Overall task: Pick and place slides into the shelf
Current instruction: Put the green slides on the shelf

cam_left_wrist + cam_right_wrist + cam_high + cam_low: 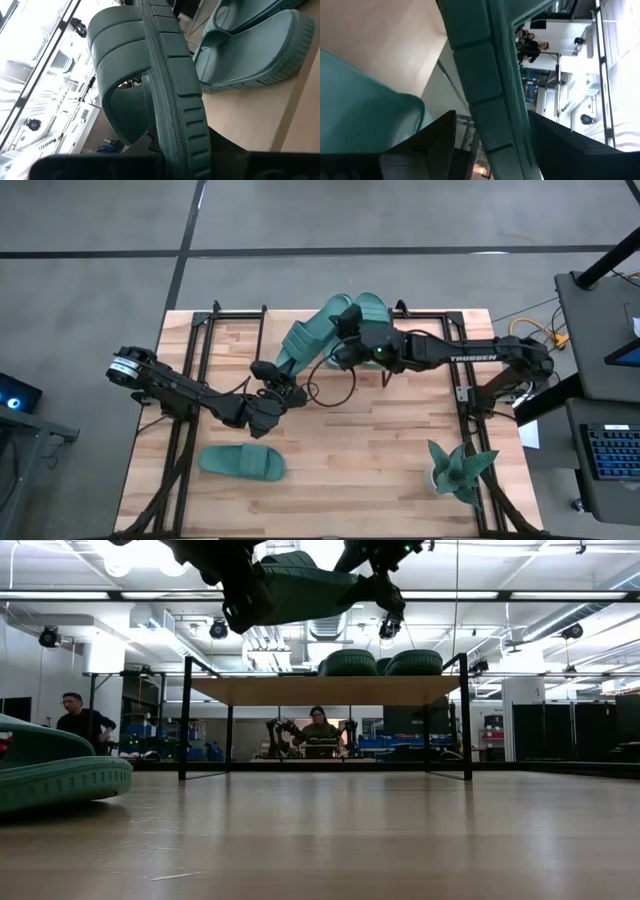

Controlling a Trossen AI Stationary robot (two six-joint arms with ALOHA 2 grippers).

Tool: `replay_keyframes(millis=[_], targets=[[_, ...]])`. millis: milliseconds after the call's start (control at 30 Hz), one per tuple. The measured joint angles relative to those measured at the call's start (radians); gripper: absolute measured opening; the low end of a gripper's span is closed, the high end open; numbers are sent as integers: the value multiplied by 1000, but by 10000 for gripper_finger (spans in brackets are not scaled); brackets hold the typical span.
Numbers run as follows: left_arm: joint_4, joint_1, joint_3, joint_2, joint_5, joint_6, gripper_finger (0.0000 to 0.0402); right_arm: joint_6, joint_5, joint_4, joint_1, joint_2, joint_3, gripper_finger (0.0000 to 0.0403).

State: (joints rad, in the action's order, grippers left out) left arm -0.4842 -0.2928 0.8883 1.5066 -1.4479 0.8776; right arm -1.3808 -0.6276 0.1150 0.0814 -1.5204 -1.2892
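- Slides are seen differently by view: from above, one slide [241, 461] lies flat near the bench's [370, 450] front-left corner, two slides [365, 308] rest on the shelf [430, 315] at the far edge, and a fourth slide [312, 340] is held between both arms over the shelf's left part.
- From bench level, the held slide [300, 592] is shown lifted clear above the shelf board [325, 690], which the overhead view does not reveal; two people are seen in the room behind.
- The left claw [290, 393] is clamped on the held slide's edge, its ribbed sole [175, 100] filling the left wrist view.
- The right claw [345, 345] stands part open, with the slide's rim [490, 85] between its fingers [427, 142]; contact cannot be told.
- "TROSSEN" is read on the right arm [470, 358].
- A spiky teal plant [458, 470] stands near the front-right corner.
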Motion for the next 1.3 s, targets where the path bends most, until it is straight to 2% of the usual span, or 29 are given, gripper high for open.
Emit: replay_keyframes(millis=[133, 233, 333, 467, 500, 600, 767, 1000, 1133, 1300], targets=[[2, -1, -1, 0, 0, 0, 18, 54, 3, -1, 18, 0, 0, 222], [2, -2, -1, 0, 0, 1, 18, 96, 5, -1, 18, 0, 0, 200], [2, -2, -2, -1, 0, 3, 18, 97, 11, 2, 18, 0, 0, 154], [2, -2, -2, -3, -10, 4, 18, 93, 34, 13, 18, -5, 0, 71], [2, -2, -2, -3, -8, 2, 21, 93, 35, 13, 18, -5, 0, 65], [-2, -3, -2, -4, -9, -2, 46, 99, 38, 12, 18, -5, 0, 65], [-5, -17, -8, -31, -3, -11, 116, 140, 57, 11, 23, -4, 1, 65], [-4, -91, -65, -176, 11, -60, 193, 215, 184, -6, 69, -1, 11, 65], [-2, -151, -144, -306, 111, -119, 208, 229, 246, -62, 84, -1, 36, 65], [0, -224, -260, -473, 306, -193, 210, 229, 345, -140, 83, -1, 68, 65]])
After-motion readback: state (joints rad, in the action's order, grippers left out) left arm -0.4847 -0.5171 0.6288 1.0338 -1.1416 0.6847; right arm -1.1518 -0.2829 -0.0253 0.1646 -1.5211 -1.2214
